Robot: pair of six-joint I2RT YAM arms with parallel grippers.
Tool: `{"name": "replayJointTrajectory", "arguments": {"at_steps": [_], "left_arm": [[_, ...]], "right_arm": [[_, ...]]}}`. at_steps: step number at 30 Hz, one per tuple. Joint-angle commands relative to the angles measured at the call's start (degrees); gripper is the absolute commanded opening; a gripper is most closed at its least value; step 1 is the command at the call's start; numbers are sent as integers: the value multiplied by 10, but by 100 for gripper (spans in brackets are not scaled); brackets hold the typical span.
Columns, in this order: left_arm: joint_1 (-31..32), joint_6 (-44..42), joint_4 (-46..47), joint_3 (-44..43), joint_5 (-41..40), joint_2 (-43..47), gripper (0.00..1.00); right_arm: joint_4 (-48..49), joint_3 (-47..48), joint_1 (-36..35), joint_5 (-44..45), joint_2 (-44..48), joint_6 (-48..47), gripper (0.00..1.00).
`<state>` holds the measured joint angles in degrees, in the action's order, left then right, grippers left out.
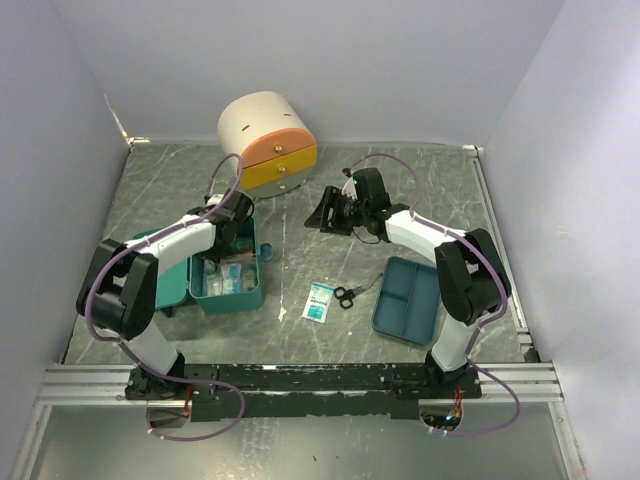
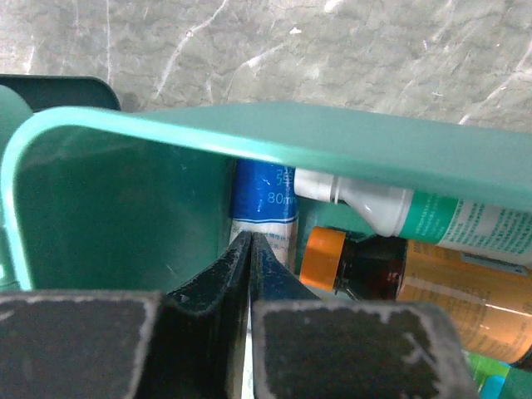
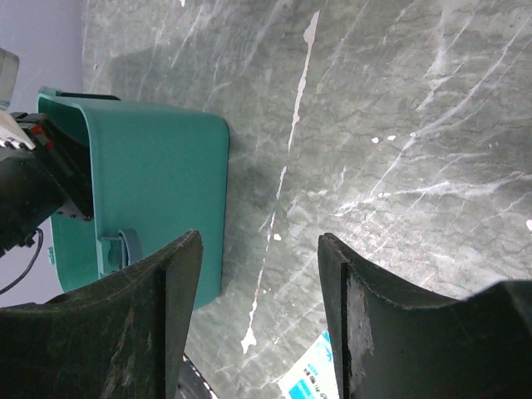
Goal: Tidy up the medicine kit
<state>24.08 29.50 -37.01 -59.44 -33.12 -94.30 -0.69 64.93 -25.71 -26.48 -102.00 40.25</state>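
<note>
Blue-labelled tube [image 2: 264, 198] in medicine kit [image 2: 108, 216]: "80m"; other print unreadable.

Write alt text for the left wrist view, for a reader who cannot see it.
The left gripper, jaws shut, sits inside the teal medicine kit just below its curved rim. Ahead of its tips lie a blue-labelled container, a white bottle with a green label, and an amber bottle with an orange cap. Grey marbled table shows beyond.
</note>
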Motion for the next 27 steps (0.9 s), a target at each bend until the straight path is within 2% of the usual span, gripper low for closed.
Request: {"name": "replayJointTrajectory", "arguments": {"at_steps": [1,4,8,13,18,22,27], "left_arm": [[-3,4,18,6,8,-20,14],[-3,3,12,0,10,-7,14],[-3,-5,-20,-20,15,42,19],[-3,-16,-63,-37,21,109,26],[-3,-25,-84,-53,48,168,31],[-3,-49,-64,-67,118,228,38],[-3,-87,9,-65,223,330,53]], "right_arm": [[6,0,4,1,11,-1,58],[0,2,5,11,17,-4,57],[-20,7,6,49,45,-14,57],[-76,11,8,154,94,-23,56],[-194,9,10,319,141,16,56],[-324,-5,14,441,165,63,56],[-449,-36,24,507,202,113,58]]}}
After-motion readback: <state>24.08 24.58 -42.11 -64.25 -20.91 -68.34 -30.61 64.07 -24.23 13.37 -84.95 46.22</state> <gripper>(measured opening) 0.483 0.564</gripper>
